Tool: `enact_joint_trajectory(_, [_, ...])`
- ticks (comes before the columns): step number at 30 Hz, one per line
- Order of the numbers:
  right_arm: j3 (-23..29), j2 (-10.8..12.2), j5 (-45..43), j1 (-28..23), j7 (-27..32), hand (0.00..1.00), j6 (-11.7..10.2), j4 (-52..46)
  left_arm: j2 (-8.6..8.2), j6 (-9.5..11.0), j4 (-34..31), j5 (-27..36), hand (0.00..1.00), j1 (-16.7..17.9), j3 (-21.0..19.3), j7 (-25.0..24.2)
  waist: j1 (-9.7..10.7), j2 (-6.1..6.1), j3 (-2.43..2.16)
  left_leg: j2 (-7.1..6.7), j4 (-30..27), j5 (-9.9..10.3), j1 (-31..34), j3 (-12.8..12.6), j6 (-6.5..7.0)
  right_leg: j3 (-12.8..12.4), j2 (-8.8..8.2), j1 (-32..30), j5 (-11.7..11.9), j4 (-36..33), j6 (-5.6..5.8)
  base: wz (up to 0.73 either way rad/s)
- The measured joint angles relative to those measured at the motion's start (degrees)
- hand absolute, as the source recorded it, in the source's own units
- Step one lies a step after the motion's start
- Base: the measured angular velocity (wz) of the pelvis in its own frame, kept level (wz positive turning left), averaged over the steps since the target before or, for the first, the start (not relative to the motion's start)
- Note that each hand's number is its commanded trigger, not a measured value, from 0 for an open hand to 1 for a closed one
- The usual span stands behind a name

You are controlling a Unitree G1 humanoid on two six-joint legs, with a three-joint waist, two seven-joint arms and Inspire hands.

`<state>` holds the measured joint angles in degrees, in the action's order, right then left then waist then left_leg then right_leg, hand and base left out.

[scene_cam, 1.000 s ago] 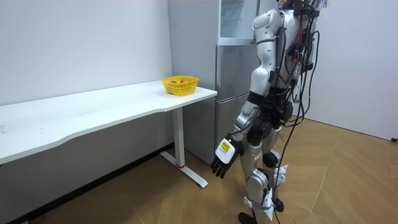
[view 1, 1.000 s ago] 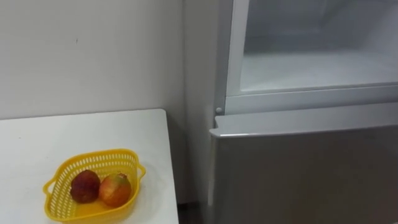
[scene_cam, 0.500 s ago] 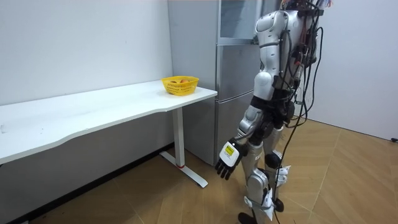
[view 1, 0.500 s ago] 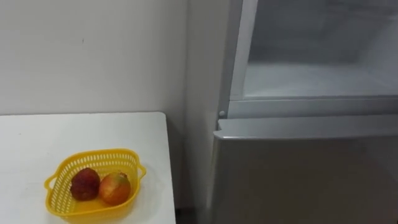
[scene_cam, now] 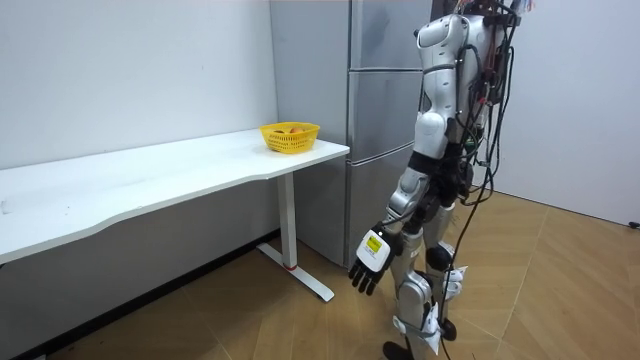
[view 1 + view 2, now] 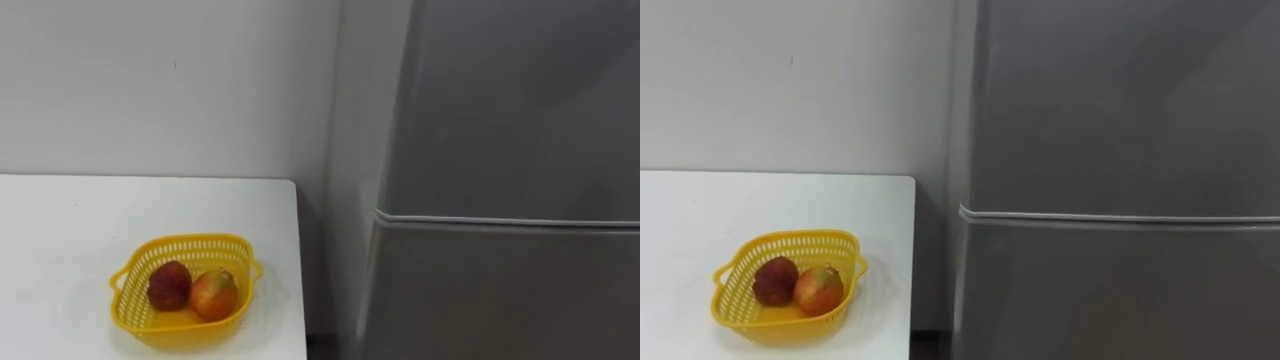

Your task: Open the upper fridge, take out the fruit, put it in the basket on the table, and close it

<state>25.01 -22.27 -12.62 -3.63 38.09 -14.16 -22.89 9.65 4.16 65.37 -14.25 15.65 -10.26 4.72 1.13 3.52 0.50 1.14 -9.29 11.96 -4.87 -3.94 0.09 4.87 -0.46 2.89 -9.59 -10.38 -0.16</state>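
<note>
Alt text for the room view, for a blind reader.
The robot stands before a grey fridge, both doors shut, its left hand hanging open by its leg. At the room view's left, a yellow basket of fruit sits on a white table.

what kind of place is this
Likely a plain room set up as a kitchen corner, perhaps a test space: a tall grey fridge stands beside a long white table with a yellow basket of fruit, on a wood floor.

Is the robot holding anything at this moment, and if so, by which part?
Nothing is seen held. The left hand hangs low at the robot's side, fingers relaxed and empty, as it stands before the closed fridge.
</note>
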Motion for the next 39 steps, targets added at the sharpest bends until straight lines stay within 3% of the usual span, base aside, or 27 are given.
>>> enact_joint_trajectory(9, [-0.05, 0.06, 0.07, -0.01, 0.96, 0.0, 0.0, 0.56, 0.03, -0.28, 0.32, -0.01, 0.0, -0.02, -0.26, 1.13, 0.15, 1.89, -0.25, -0.01, -0.02, 0.0, 0.11, 0.01, -0.01, 0.03, 0.04, 0.1, 0.01, 0.75, -0.01, 0.0])
enact_joint_trajectory(13, [-0.01, 0.25, 0.96, -0.26, 2.32, 0.0, -0.03, 1.72, 0.03, -1.61, 0.2, -0.19, 0.0, -0.05, 0.41, 2.47, 0.48, 1.8, -0.26, -0.01, -0.01, 0.0, 0.22, 0.12, -0.01, 0.43, -0.04, 0.11, 0.01, 0.71, -0.01, 0.03])
enact_joint_trajectory(16, [0.02, 0.75, 2.45, -0.44, 2.55, 0.0, 0.5, 3.79, 0.02, -2.79, 0.16, -1.06, 0.0, 0.18, 0.57, 2.69, 0.46, 1.38, -0.25, 0.02, 0.2, 0.02, 0.3, 0.14, -0.02, 0.56, -0.03, 0.13, 0.01, 0.6, -0.01, 0.0])
enact_joint_trajectory(21, [0.05, 4.58, 7.42, -2.28, 4.46, 0.0, 0.57, 9.44, -0.03, -4.0, -1.27, -1.04, 0.0, 0.77, 1.61, 3.74, 0.69, 0.06, -0.98, -0.01, 0.51, 0.03, 0.09, 0.33, -0.03, 0.63, -0.04, 0.33, 0.03, 0.52, -0.02, 0.01])
enact_joint_trajectory(25, [-0.01, 7.01, 11.21, -3.53, 5.58, 0.0, 1.52, 16.89, -0.39, -4.53, -3.39, -0.97, 0.0, 1.44, 1.6, 3.87, 1.65, -0.66, -0.5, -0.05, 0.04, 0.02, 0.12, 0.97, -0.03, 1.28, -0.15, 0.81, 0.03, 0.62, -0.01, 0.09])
enact_joint_trajectory(27, [-0.01, 7.48, 14.39, -4.07, 6.22, 0.0, 3.43, 22.07, -1.13, -4.71, -3.74, -0.99, 0.0, 1.23, 1.58, 3.87, 1.69, -1.42, -0.54, -0.1, 0.03, 0.02, 0.18, 0.98, -0.03, 1.29, -0.21, 0.81, 0.02, 0.74, 0.01, 0.0])
enact_joint_trajectory(31, [-0.05, 8.34, 17.52, -4.66, 8.35, 0.0, 4.26, 29.37, -1.71, -5.37, -4.26, -0.98, 0.0, 1.41, 1.68, 4.16, 1.81, -1.99, -0.65, -0.17, -0.02, 0.01, 0.17, 1.07, -0.03, 1.52, -0.29, 0.94, -0.15, 0.78, 0.06, 0.02])
enact_joint_trajectory(37, [-3.8, 9.99, 23.53, -6.8, 9.19, 0.0, 4.28, 40.54, -2.0, -5.48, -7.37, -0.98, 0.0, 1.41, 2.56, 5.88, 1.6, -1.89, -0.62, -0.23, -0.24, 0.0, 0.09, 1.05, -0.02, 0.99, -0.31, 1.07, -0.35, 0.69, 0.04, 0.0])
enact_joint_trajectory(39, [-5.0, 12.23, 24.14, -6.84, 9.12, 0.0, 4.33, 45.0, -2.12, -5.48, -7.37, -0.57, 0.0, 1.05, 3.01, 5.89, 1.74, -1.76, -0.57, -0.26, -0.22, 0.0, 0.05, 1.05, -0.02, 1.23, -0.34, 1.06, -0.35, 0.71, 0.05, 0.0])
